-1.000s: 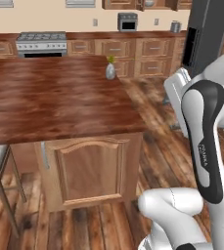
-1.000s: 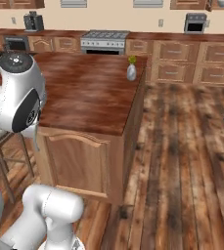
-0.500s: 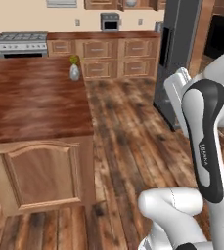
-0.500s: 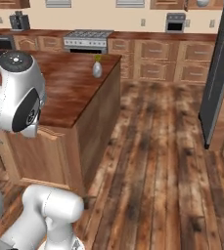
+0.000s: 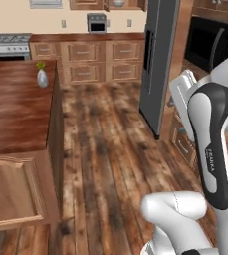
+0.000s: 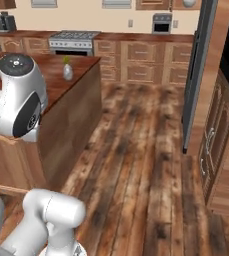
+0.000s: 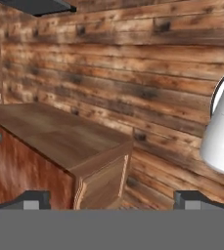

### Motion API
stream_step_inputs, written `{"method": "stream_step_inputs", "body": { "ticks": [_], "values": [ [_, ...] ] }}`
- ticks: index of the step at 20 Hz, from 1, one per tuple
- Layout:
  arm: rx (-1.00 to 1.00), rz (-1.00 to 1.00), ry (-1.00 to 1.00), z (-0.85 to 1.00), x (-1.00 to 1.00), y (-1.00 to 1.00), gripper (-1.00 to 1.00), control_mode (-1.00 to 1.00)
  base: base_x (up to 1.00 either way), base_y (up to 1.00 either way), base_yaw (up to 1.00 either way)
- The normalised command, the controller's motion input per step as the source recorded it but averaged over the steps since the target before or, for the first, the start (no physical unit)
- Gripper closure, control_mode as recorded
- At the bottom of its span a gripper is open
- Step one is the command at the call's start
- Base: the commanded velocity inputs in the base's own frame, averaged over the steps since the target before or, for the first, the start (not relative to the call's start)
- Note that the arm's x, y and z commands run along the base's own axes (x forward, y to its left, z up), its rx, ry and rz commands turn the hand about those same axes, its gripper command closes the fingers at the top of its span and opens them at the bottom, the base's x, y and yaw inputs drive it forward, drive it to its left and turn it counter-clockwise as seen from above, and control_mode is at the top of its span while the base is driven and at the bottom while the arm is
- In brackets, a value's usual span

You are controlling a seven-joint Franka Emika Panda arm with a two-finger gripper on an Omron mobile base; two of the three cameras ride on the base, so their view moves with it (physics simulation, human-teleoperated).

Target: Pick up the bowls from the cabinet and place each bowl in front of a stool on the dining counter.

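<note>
The dining counter (image 5: 13, 112) with its glossy red-brown top lies at the left, and its near corner also sits under the hand (image 7: 59, 132). My gripper (image 7: 113, 201) is open, its fingertips (image 7: 35, 199) far apart with nothing between them, above the counter corner and the plank floor. On the far wall a brown wall cabinet (image 5: 93, 4) is cut by the top edge. A pale round shape (image 5: 118, 2) sits in it, too cropped to tell whether it is a bowl. The stools are out of view.
A small vase (image 5: 42, 77) stands on the counter's far end. A tall grey fridge (image 5: 158, 60) and a wall oven unit (image 6: 226, 115) line the right side. A stove (image 6: 73, 37) and low drawer units run along the back wall. Plank floor (image 5: 105, 149) stretches between.
The whole picture has slid left, so the base has moved sideways to the right. The counter went from centre to the left edge, a stool's legs left the view, and the fridge and oven came in.
</note>
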Motion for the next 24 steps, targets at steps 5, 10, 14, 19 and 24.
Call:
{"method": "stream_step_inputs", "body": {
  "ticks": [5, 10, 14, 19, 24],
  "values": [
    [0.00, 0.00, 0.00, 0.00, 0.00, 0.00, -1.00, 1.00, 1.00, -0.30, -0.15],
    [0.00, 0.00, 0.00, 0.00, 0.00, 0.00, -1.00, 1.00, 1.00, -0.07, -0.15],
    [0.00, 0.00, 0.00, 0.00, 0.00, 0.00, -1.00, 1.00, 1.00, 0.00, -0.15],
    [0.00, 0.00, 0.00, 0.00, 0.00, 0.00, -1.00, 1.00, 1.00, 0.00, -0.16],
    [0.00, 0.00, 0.00, 0.00, 0.00, 0.00, -1.00, 1.00, 1.00, 0.00, -0.13]
  ]
}}
